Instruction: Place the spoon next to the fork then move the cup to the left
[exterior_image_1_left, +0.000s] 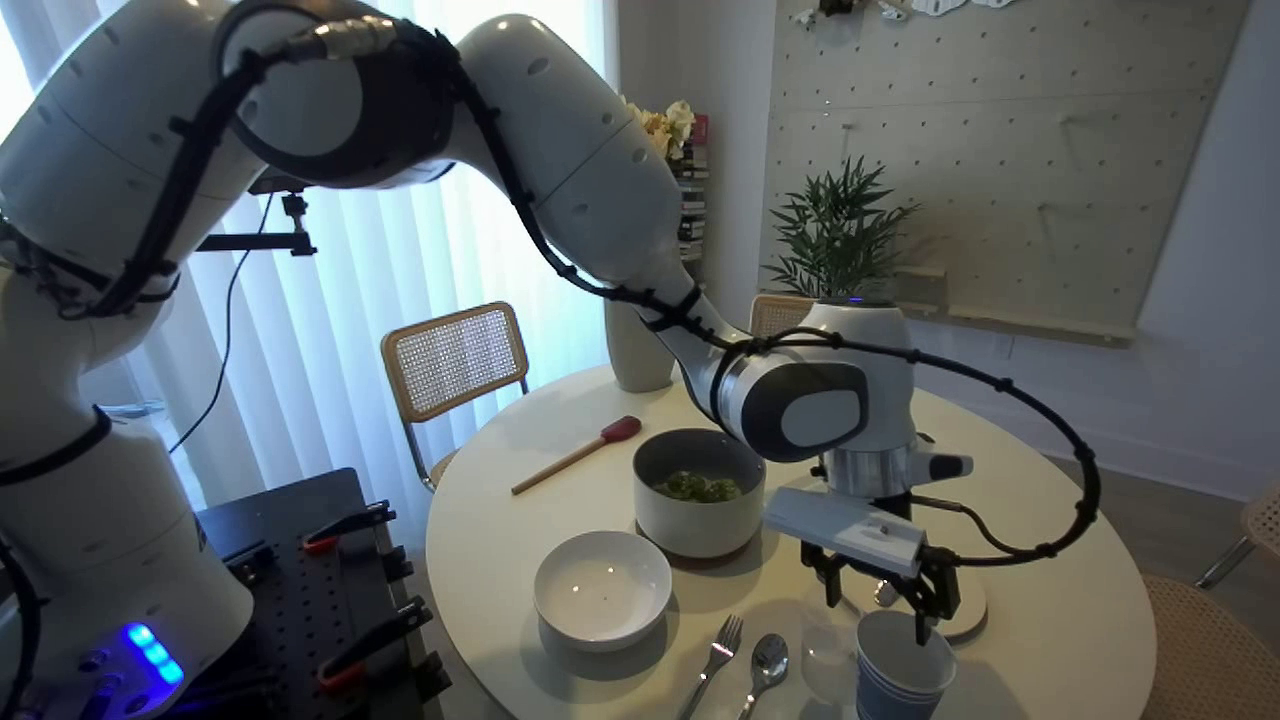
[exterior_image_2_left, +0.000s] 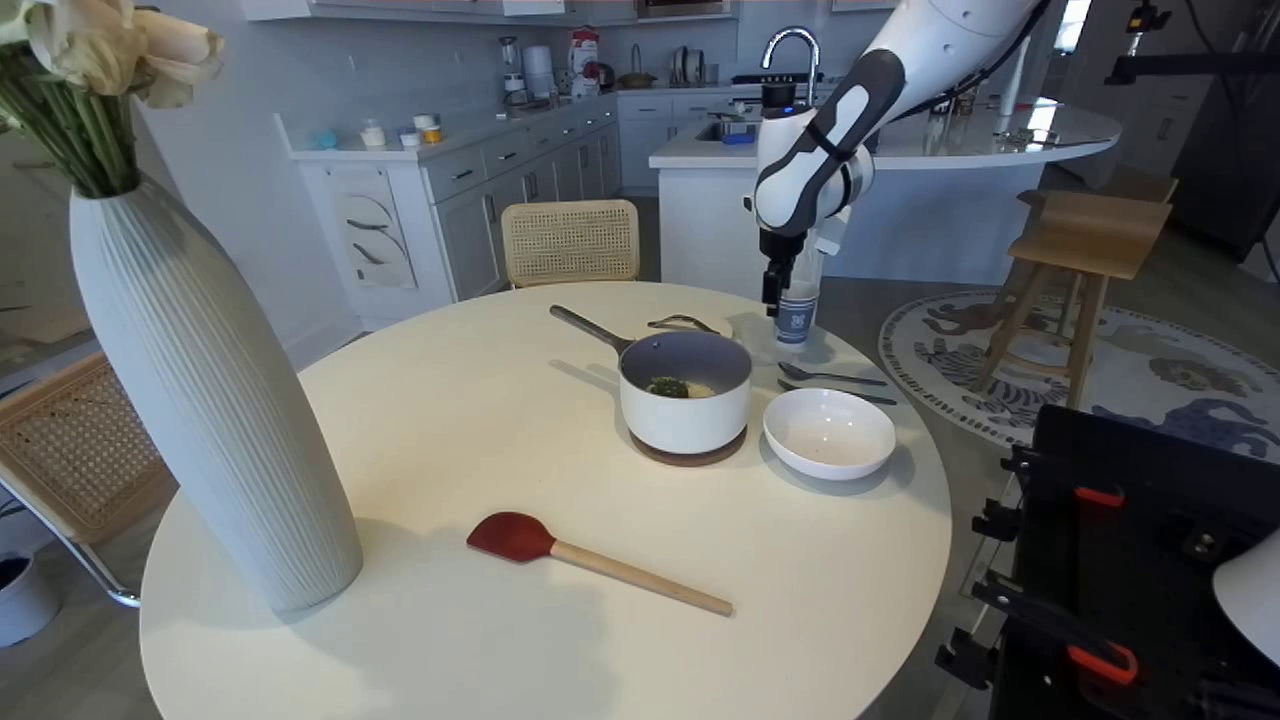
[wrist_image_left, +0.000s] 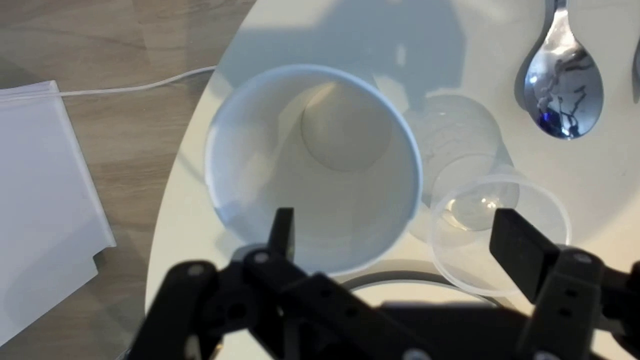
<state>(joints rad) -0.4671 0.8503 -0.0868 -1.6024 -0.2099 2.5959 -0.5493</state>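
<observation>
Claw (wrist_image_left: 395, 220): one, jaws spread wide, pinching nothing; I have it poised above the pale cup (wrist_image_left: 315, 165) and a clear cup (wrist_image_left: 470, 235), a finger showing over the mouth of each in the wrist view. Contact with either rim: cannot tell.

Pale cup, blue-patterned outside: upright below the claw, near the edge of the desk (exterior_image_1_left: 480, 530); bare inner wall and base showing.

Clear cup: upright just beside it; liquid inside, cannot tell.

Spoon (exterior_image_1_left: 769, 660) and fork (exterior_image_1_left: 721, 649): side by side, heads apart. I judge the first step done and the cup's move in hand. Next, by my reckoning: shift until both fingers bracket the pale cup, lower, close, carry left, sparing the clear one.

Bowl (exterior_image_1_left: 600, 585), white: glazed interior showing.

Pot (exterior_image_1_left: 695, 525), on brown mat (exterior_image_2_left: 690, 458): green food (exterior_image_1_left: 700, 487).

Vase (exterior_image_2_left: 215, 400), ribbed: pale flowers (exterior_image_2_left: 100, 50).
</observation>
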